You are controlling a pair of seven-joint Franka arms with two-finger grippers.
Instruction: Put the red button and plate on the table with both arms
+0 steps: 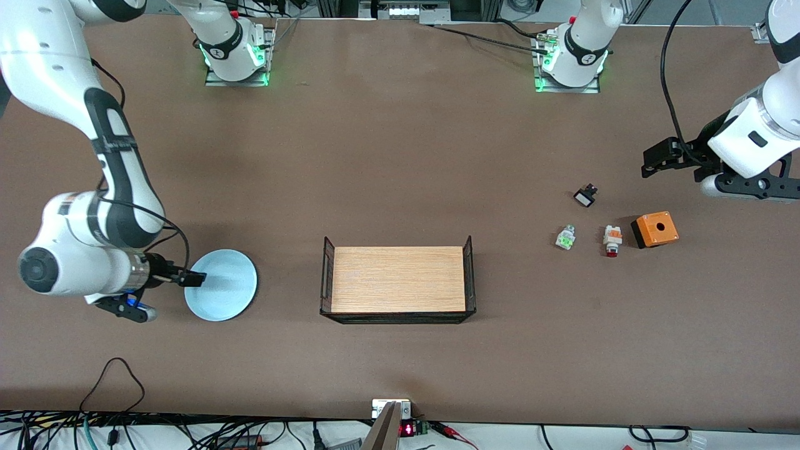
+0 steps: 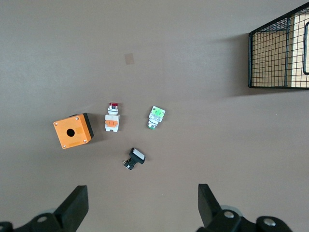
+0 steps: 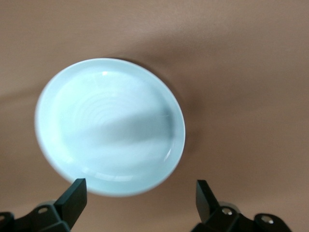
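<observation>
The pale blue plate (image 1: 222, 285) (image 3: 111, 125) lies flat on the brown table (image 1: 400, 156) toward the right arm's end. My right gripper (image 1: 192, 278) (image 3: 140, 193) is open in the air above the plate's rim, and its fingers grip nothing. The red button (image 1: 612, 241) (image 2: 112, 117) lies on its side on the table toward the left arm's end, beside an orange box. My left gripper (image 1: 659, 159) (image 2: 142, 203) hangs open and empty in the air over the table near these small parts.
An orange box with a hole (image 1: 655, 229) (image 2: 72, 131), a green-and-clear part (image 1: 565, 238) (image 2: 156, 116) and a black part (image 1: 585, 196) (image 2: 134, 158) lie around the button. A wooden tray with black wire ends (image 1: 327, 275) (image 2: 277, 53) sits mid-table.
</observation>
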